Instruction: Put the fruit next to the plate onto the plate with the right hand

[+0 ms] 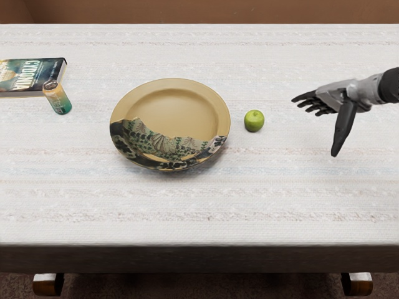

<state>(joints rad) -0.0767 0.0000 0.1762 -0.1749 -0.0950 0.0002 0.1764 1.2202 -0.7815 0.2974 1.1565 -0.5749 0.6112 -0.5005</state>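
Right hand (331,99), upper right of frame: grey faceted palm; slim matte black fingers (342,128), one noticeably longer; pale grey cylindrical wrist (365,90); black forearm (391,84) at frame edge

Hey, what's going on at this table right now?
A robot's right hand, open and empty, hovers right of a green apple. The apple sits on the table just beside the plate, not on it yet. A book and a can are at the far left.

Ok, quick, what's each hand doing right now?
Left hand: not in view.
Right hand: open, fingers spread, holding nothing, to the right of the apple.
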